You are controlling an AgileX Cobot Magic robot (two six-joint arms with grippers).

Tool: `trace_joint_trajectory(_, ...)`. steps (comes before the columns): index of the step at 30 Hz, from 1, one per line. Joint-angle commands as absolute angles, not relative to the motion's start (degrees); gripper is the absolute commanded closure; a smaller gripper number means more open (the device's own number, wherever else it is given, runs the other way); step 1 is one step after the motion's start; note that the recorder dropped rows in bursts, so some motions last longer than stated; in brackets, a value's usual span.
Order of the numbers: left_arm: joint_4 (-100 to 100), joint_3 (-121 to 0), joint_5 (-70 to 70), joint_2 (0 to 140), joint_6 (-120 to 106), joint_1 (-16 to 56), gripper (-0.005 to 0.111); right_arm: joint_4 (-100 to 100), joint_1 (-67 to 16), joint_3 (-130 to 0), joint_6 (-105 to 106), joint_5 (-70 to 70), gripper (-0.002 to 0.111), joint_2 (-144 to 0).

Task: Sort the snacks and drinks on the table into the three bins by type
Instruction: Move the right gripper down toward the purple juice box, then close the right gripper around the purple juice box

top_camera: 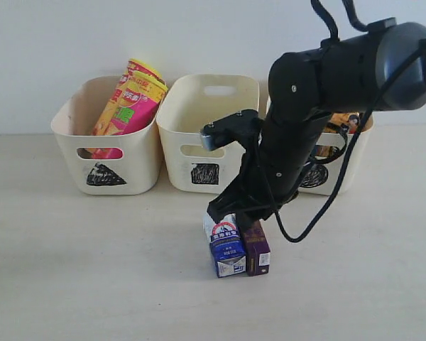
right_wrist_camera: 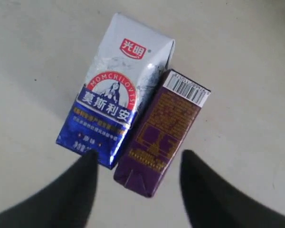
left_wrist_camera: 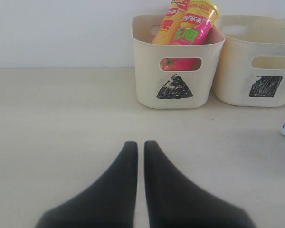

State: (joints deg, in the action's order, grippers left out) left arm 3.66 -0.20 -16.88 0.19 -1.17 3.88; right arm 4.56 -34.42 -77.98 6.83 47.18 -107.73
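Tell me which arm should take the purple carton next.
Right. The right fingers, open, are above the two cartons; the left fingers are shut over bare table.

A lab test bench: bare white wall [top_camera: 57, 42], plain table [top_camera: 92, 284], scribble-marked bins [top_camera: 177, 167].

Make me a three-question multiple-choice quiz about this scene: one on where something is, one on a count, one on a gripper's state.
1. Which bin holds the two chip canisters? A) triangle-marked B) square-marked C) circle-marked
2. How many drink cartons are on the table? A) one B) two C) three
3. How is the left gripper? A) wide open B) closed on a carton C) shut, holding nothing
Answers:
1 A: both rise from the triangle bin.
2 B: a white-and-blue carton and a purple carton sit side by side.
3 C: its jaws are together, with nothing between them.
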Motion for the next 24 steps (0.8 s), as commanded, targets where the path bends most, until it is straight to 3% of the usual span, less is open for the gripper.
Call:
trace_joint_trajectory(1,3.6,0.0,-17.0,0.0,-0.9,3.6,0.103,3.9,-34.2,-77.9,3.9,44.3,0.039,-109.1)
trace_joint_trajectory(4,3.6,0.0,-17.0,0.0,-0.9,3.6,0.103,0.4,-34.2,-77.9,1.7,43.7,0.052,-110.6)
trace_joint_trajectory(20,3.6,0.0,-16.9,0.0,-0.9,3.6,0.103,-2.2,-34.2,-77.9,-1.2,41.7,0.054,-117.7)
trace_joint_trajectory(22,3.6,0.0,-16.9,0.0,-0.9,3.6,0.103,-2.2,-34.2,-77.9,-1.2,41.7,0.059,-117.8)
trace_joint_trajectory(24,3.6,0.0,-16.9,0.0,-0.9,3.6,0.103,-2.2,-34.2,-77.9,-1.2,42.1,0.073,-117.8)
